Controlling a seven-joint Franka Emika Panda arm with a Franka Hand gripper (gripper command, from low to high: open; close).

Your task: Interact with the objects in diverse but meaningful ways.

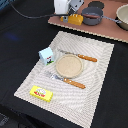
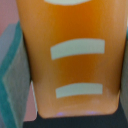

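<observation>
The plate (image 1: pixel 68 65) at the mat's (image 1: pixel 102 75) centre holds nothing, and whether the two pots (image 1: pixel 92 16) on the board (image 1: pixel 107 31) beyond the mat hold anything cannot be told. Around the plate lie the knife (image 1: pixel 80 56), the fork (image 1: pixel 68 80), the carton (image 1: pixel 46 56) just beside it and the packet (image 1: pixel 41 93) near the mat's corner. The hand (image 1: pixel 73 16) is raised over the board beside the dark pot, closed on the loaf (image 2: pixel 72 60), its pads (image 2: pixel 14 75) pressing both sides.

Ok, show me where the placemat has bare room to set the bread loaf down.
Free: the placemat on the exterior view's right of the plate, and the strip between the yellow packet and fork. Crowded: around the plate, with knife and carton.
</observation>
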